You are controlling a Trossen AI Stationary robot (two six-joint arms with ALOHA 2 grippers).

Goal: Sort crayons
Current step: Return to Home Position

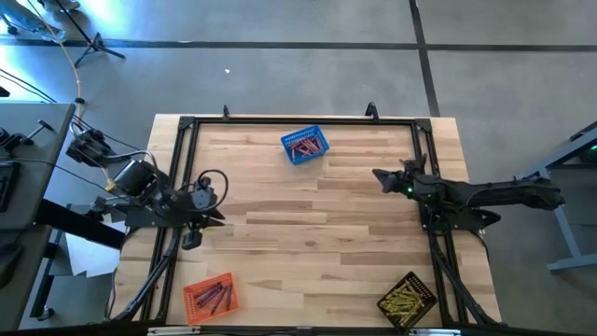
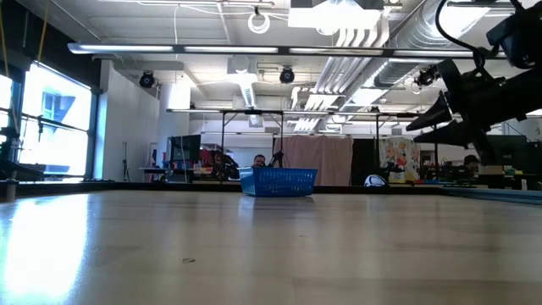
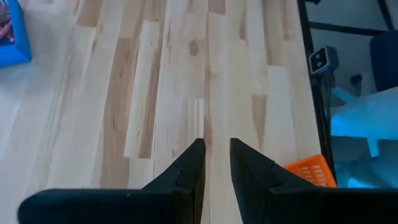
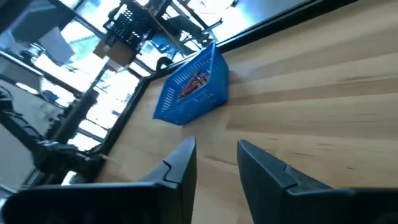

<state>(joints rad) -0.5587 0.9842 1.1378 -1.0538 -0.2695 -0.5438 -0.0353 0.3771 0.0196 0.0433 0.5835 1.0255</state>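
- Near edge of the surface (image 1: 317,233): we list purplish crayons (image 1: 213,298) in the orange basket (image 1: 187,295) and yellow crayons (image 1: 408,301) in the black basket (image 1: 414,278).
- Middle: left tool (image 3: 216,144) narrowly parted, right tool (image 4: 216,143) wider, both empty.
- Far edge: red crayons (image 1: 303,147) in the blue basket (image 1: 287,142). We judge them light, stiff and brittle, best pinched mid-length.

A blue basket (image 2: 279,181) sits far across the wooden table (image 2: 254,246); the right tool (image 2: 415,131) hangs above, aside.

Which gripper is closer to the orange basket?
Left. The left gripper hovers over the table's left side, near the orange basket in that side's corner; the right gripper is far across, by the right edge.
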